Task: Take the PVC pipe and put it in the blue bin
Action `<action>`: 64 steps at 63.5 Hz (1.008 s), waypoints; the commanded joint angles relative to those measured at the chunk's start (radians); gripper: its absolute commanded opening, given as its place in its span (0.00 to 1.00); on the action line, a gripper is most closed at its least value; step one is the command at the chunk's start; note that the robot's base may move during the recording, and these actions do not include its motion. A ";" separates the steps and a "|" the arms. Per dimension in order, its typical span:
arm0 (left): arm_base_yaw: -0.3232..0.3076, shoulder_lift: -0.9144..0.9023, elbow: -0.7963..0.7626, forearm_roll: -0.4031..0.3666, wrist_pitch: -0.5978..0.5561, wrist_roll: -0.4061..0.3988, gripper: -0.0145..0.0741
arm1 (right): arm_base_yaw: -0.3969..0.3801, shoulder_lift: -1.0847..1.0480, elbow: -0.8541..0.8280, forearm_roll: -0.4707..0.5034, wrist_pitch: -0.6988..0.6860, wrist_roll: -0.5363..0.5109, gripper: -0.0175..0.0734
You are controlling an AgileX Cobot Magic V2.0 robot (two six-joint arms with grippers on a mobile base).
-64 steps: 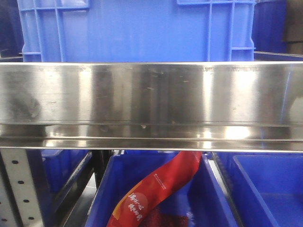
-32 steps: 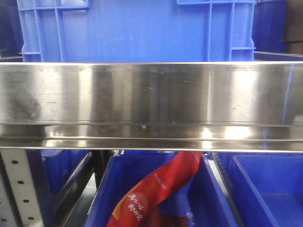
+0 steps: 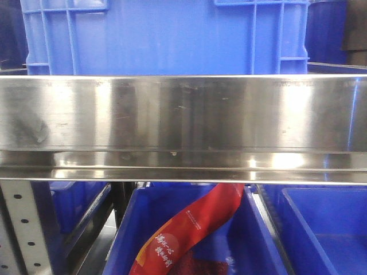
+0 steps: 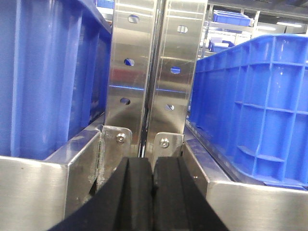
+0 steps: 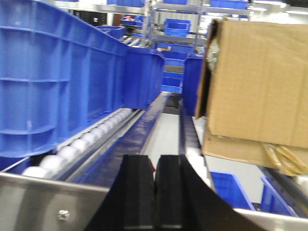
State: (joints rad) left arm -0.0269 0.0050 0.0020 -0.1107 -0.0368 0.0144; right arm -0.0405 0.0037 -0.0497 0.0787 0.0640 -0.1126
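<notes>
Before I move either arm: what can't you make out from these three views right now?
- PVC pipe: not in any view.
- Upper blue bin: front view shows its wall only; the steel shelf rail hides its base, the top edge cuts off its inside.
- Red packet: the rail hides its top, the bottom edge cuts it off.
- Cardboard box: right wrist view is blurred, contents unseen.
- Left end effector, right end effector: fingers together, nothing between them.

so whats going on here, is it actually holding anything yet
Not yet. Both arms hang in front of a steel rack of blue bins, and no PVC pipe shows in any view. The left gripper is shut and empty, facing the rack's upright posts between two bins. The right gripper is also shut and empty, looking down a roller lane beside a cardboard box. A lower bin holds a red packet.
</notes>
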 commanded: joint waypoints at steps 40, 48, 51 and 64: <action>0.004 -0.005 -0.002 -0.002 -0.010 -0.006 0.04 | -0.056 -0.004 0.006 -0.005 -0.026 0.009 0.01; 0.004 -0.005 -0.002 -0.002 -0.010 -0.006 0.04 | -0.057 -0.004 0.013 -0.005 -0.026 0.009 0.01; 0.004 -0.005 -0.002 -0.002 -0.010 -0.006 0.04 | -0.057 -0.004 0.017 -0.005 -0.026 0.009 0.01; 0.004 -0.005 -0.002 -0.002 -0.010 -0.006 0.04 | -0.057 -0.004 0.019 -0.005 -0.028 0.009 0.01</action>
State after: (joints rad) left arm -0.0269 0.0050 0.0020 -0.1107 -0.0368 0.0144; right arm -0.0909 0.0037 -0.0318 0.0787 0.0599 -0.1067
